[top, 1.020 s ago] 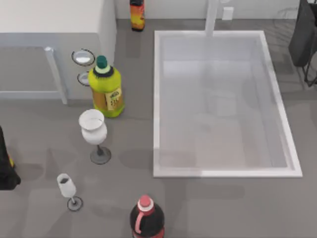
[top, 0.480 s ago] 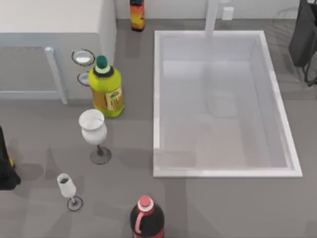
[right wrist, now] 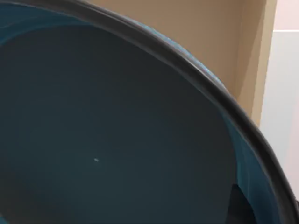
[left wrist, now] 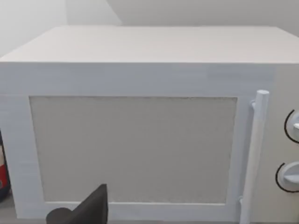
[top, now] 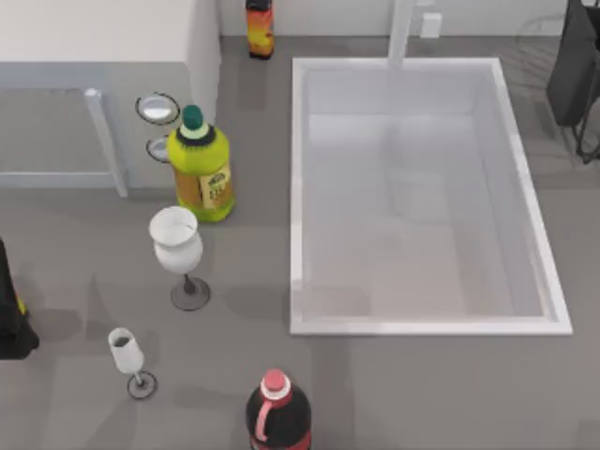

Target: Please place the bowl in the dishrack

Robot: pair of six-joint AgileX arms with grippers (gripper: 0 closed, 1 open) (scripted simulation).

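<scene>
The bowl (right wrist: 107,135) is seen very close in the right wrist view, glossy teal-blue inside with a dark rim, and a beige wall shows behind it. A dark fingertip (right wrist: 240,207) of my right gripper sits at its rim, holding it. In the top view part of the dishrack is a dark shape at the far right edge. Beside that part are thin dark wires of the dishrack (top: 544,22). My left arm (top: 9,323) is parked at the left edge, its wrist camera facing the white microwave (left wrist: 140,135).
A big white sink basin (top: 555,281) takes up the middle right. Left of it stand a yellow-green bottle (top: 201,169), a large white wine glass (top: 176,246), a small glass (top: 127,354) and a dark red-capped bottle (top: 277,412). An orange bottle (top: 260,26) stands at the back.
Only a faint shadow on the sink floor shifts slightly. Bottles, glasses and my left arm stay where they were.
</scene>
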